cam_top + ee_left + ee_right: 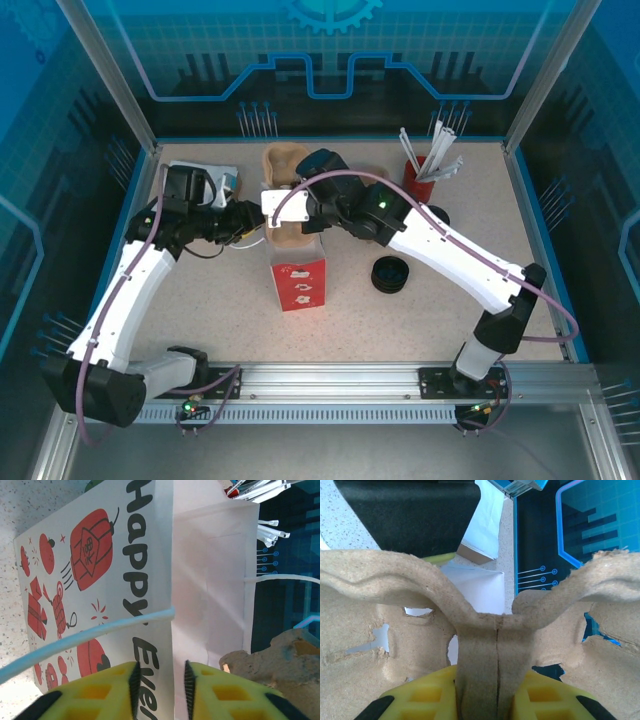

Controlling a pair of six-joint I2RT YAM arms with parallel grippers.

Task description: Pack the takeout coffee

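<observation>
A white paper bag [297, 285] printed with red pictures stands upright mid-table; its printed face [100, 570] and white inside show in the left wrist view. My left gripper [250, 222] [160, 690] is open at the bag's upper left edge, with the bag wall between its jaws and not pinched. My right gripper [290, 207] [490, 700] is shut on the centre handle of a brown pulp cup carrier [365, 650] [285, 160], held over the bag's mouth. The carrier's cup holes look empty. The lidded takeout coffee is out of view.
A stack of black lids [390, 275] lies right of the bag, with one more lid [437, 215] behind it. A red holder of white straws [425, 175] stands at the back right. Glass walls enclose the table on three sides.
</observation>
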